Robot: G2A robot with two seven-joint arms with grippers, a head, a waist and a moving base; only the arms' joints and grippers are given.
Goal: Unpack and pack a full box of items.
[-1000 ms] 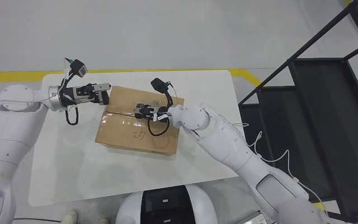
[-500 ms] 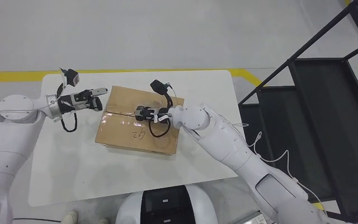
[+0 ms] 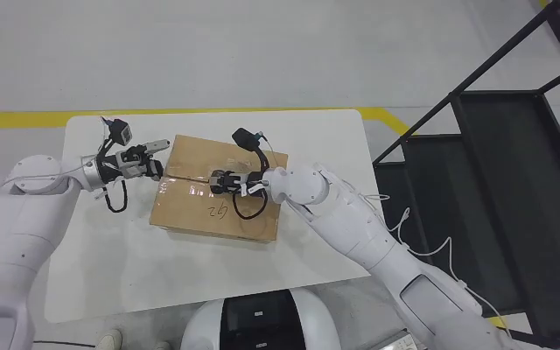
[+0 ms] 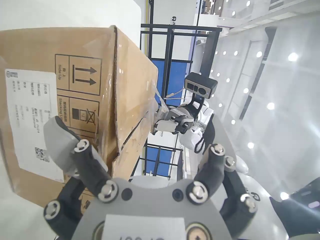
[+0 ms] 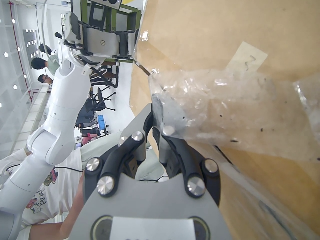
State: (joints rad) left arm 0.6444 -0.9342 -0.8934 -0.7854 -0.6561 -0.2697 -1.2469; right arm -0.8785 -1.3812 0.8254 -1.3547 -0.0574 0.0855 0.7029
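Observation:
A closed cardboard box lies in the middle of the white table. My right gripper rests on the box's top seam, shut on a strip of clear tape that lifts crumpled off the cardboard. My left gripper is open at the box's left end. In the left wrist view one finger lies against the labelled side of the box and the box's upper edge runs between the jaws. That view also has the right gripper on top, farther off.
The box takes up the table's centre, with bare table in front of it and to its left. A black metal staircase stands off the table's right side. A yellow floor line runs behind the table.
The left gripper shifted a little at the box's left end and turned at its edge. The right gripper crept a little left along the seam with the tape.

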